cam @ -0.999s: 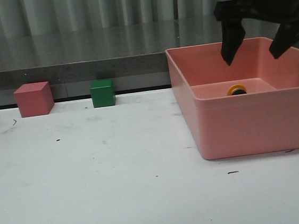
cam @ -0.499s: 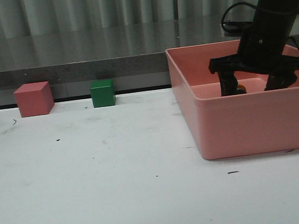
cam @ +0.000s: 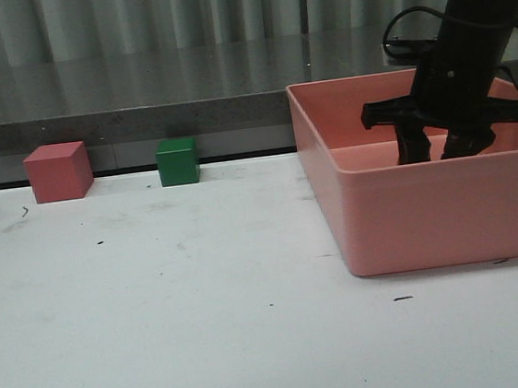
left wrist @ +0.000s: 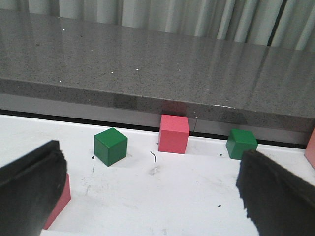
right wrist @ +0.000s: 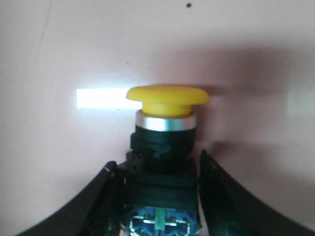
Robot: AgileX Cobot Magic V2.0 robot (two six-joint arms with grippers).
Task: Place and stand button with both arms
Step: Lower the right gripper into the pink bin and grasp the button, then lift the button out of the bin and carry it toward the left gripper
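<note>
The button [right wrist: 165,129] lies on its side on the pink floor of the bin, with its yellow cap, silver ring, black neck and blue base all showing in the right wrist view. My right gripper [right wrist: 160,196] is shut on its boxy base, one finger pressed against each side. In the front view the right gripper [cam: 435,146] reaches down inside the pink bin [cam: 410,215] and hides the button. My left gripper [left wrist: 152,196] is open and empty, well above the white table; it does not show in the front view.
A red cube [cam: 57,172] and a green cube [cam: 178,161] stand at the table's back edge below a grey ledge. The left wrist view shows a green cube [left wrist: 110,146], a red cube [left wrist: 173,133], another green cube [left wrist: 241,143] and a red cube [left wrist: 61,196] beside the left finger.
My right gripper came down from above the bin into it, and its fingers closed inward around the button, which is now hidden in the front view.
</note>
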